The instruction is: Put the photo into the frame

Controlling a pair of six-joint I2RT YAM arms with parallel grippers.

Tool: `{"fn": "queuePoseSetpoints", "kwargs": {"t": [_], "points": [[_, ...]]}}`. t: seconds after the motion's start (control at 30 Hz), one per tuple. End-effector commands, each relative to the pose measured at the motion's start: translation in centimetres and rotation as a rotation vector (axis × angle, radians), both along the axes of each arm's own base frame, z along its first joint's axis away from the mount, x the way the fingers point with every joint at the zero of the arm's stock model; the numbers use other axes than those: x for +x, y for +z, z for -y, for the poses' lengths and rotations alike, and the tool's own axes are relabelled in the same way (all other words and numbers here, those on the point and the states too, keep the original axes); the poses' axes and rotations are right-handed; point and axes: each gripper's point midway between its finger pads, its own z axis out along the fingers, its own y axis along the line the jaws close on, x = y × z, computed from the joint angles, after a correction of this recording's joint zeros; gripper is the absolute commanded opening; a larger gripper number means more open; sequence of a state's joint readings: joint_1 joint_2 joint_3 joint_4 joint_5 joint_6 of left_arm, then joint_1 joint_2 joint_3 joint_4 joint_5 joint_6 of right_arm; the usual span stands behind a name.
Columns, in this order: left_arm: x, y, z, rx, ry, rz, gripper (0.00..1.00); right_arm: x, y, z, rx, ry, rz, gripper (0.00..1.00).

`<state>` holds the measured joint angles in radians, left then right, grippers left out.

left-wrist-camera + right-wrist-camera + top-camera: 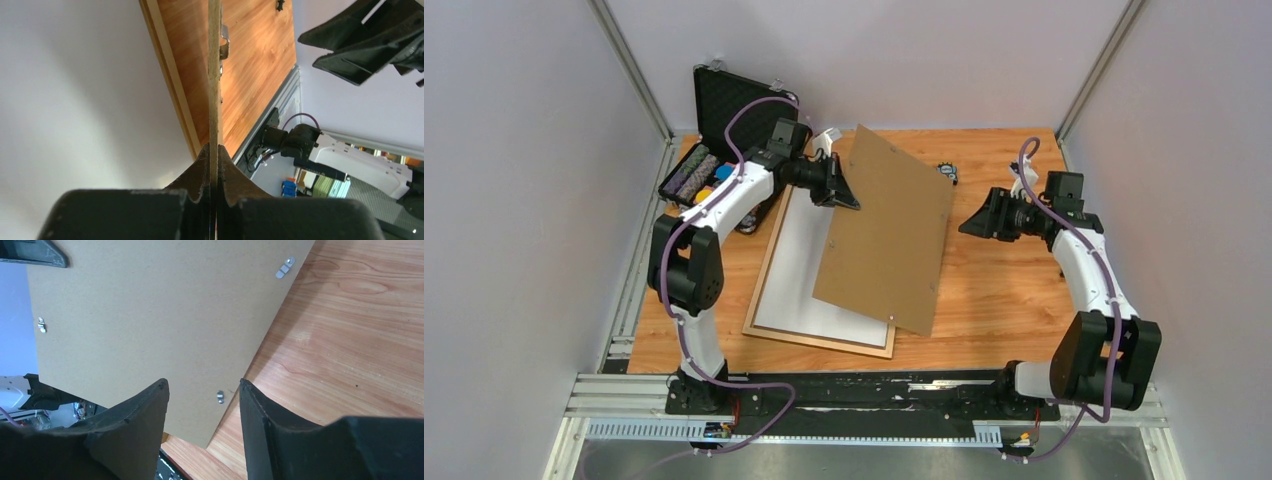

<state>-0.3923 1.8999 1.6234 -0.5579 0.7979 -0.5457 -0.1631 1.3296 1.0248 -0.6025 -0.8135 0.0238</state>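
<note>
The frame (824, 341) of thin light-brown moulding lies flat on the table, left of centre. A white sheet (799, 260) fills it, seemingly the photo's plain white back; no picture side shows. My left gripper (844, 195) is shut on the left edge of the brown backing board (889, 235) and holds it tilted above the frame's right side. In the left wrist view the jaws (215, 150) pinch the board's thin edge (215, 75), with the frame moulding (170, 75) and white sheet (75, 100) beside it. My right gripper (969, 225) is open and empty just right of the board (150, 305).
A black foam-lined case (724, 110) stands open at the back left with coloured items (694, 175) in its base. A small black object (947, 172) lies at the back. Bare wooden table (340, 340) lies to the right. Metal cage posts stand at both back corners.
</note>
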Motion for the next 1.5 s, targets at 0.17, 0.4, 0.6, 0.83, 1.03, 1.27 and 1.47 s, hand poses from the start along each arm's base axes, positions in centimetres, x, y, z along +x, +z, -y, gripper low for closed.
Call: {"fn": "queuePoseSetpoints", "kwargs": {"t": [0.17,0.4,0.6,0.83,1.03,1.27,1.47], "points": [[-1.8,6.1,-2.6,-0.143,-0.14,0.158,0.0,1.7,-0.1,0.2,0.014,-0.009,0.071,0.54],[-2.1,9.0,-6.4,-0.198,-0.108,0.177,0.0,2.7,-1.5,1.0,-0.007,-0.074,0.043,0.53],[-3.1,10.4,-8.7,-0.21,-0.083,0.193,0.0,3.8,-3.8,0.4,-0.028,-0.101,-0.006,0.51],[-4.8,11.6,-10.7,-0.203,-0.099,0.226,0.0,4.9,-6.8,-4.1,-0.06,-0.011,-0.061,0.5],[-5.8,12.3,-12.8,-0.188,-0.081,0.24,0.0,6.1,-8.5,-7.8,-0.086,0.043,-0.079,0.5],[-6.2,12.4,-15.2,-0.188,-0.033,0.223,0.0,6.6,-10.7,-11.1,-0.115,0.083,-0.119,0.51],[-6.4,12.6,-16.1,-0.193,-0.021,0.234,0.0,7.1,-13.0,-12.5,-0.182,0.079,-0.15,0.5]]}}
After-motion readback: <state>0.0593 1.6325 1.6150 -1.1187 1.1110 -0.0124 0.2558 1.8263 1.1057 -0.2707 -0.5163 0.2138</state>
